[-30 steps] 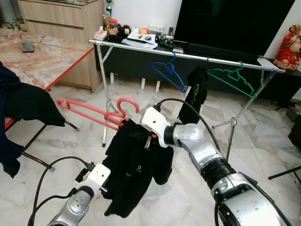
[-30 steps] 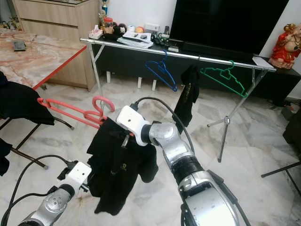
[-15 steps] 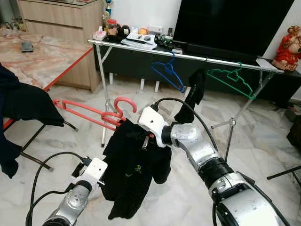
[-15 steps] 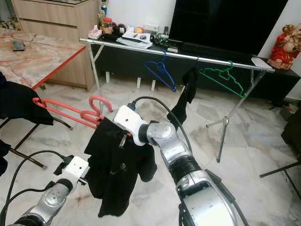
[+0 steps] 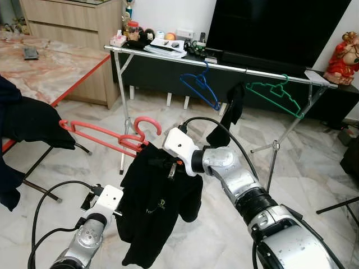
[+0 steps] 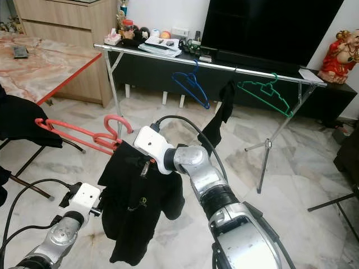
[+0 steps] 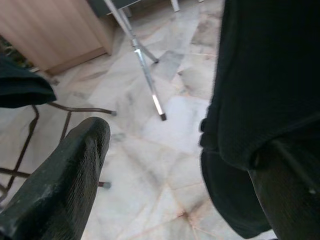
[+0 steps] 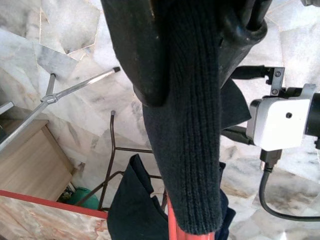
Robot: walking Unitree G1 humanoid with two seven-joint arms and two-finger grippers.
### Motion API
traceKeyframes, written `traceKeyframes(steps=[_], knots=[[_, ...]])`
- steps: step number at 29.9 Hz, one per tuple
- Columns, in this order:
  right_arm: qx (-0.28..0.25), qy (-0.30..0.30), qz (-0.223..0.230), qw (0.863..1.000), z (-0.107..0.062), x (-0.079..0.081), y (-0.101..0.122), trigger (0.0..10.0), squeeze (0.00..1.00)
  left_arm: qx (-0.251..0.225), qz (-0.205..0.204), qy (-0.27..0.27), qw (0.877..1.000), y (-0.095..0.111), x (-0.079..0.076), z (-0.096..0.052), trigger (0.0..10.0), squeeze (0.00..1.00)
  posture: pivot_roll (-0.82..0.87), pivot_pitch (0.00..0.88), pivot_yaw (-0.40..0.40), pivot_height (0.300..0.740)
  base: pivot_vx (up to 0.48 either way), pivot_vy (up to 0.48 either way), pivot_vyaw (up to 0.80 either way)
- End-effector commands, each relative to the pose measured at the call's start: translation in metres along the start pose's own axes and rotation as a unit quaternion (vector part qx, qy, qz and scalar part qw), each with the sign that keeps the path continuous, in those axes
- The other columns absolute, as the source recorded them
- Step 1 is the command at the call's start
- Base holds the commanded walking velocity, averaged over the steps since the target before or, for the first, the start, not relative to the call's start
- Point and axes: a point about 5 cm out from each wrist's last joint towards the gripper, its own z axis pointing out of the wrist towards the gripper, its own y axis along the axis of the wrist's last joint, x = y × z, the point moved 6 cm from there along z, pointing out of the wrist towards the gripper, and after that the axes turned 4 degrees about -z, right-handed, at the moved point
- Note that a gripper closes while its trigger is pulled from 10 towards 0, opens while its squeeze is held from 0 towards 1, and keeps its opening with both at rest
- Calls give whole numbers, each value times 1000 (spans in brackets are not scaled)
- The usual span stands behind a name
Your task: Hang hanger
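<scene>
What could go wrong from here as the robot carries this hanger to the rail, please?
1. The black shirt drapes loosely over the red hanger; it may slide off.
2. The right claw grips through cloth, so the hanger might twist or slip.
3. The rail already carries a blue hanger, a dark garment and a green hanger; the hook could snag them.

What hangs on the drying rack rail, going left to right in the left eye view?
blue hanger → black garment → green hanger
</scene>
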Motion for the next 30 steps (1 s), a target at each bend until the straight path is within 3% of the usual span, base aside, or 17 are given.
traceKeyframes(steps=[1,3,11,12,13,14,30], knots=[[-23,-7,-21,999,-2,-8,18,0,0,-2,-5,-16,1000,2,-8,1,10000,0,24,0,-140,740,0,0,0],[-26,-2,-24,999,0,-6,20,0,0,0,-3,-36,999,2,-16,1,10000,0,24,0,-141,740,0,0,0],[-31,6,-29,999,1,-5,24,0,0,-2,-1,-41,999,3,-19,1,10000,0,22,0,-144,740,0,0,0],[-32,7,-29,999,1,-5,24,0,0,-2,-1,-42,999,3,-19,1,6745,0,21,0,-144,740,0,0,0],[-32,7,-30,999,0,-5,25,0,0,-2,-2,-43,999,3,-20,1,2824,0,19,0,-143,740,0,0,0],[-33,7,-30,999,0,-5,25,0,0,-2,-2,-43,999,3,-20,1,0,0,19,0,-143,740,0,0,0],[-34,6,-31,999,0,-6,27,0,0,5,1,-56,998,2,-24,1,0,0,17,0,-140,740,0,0,0]])
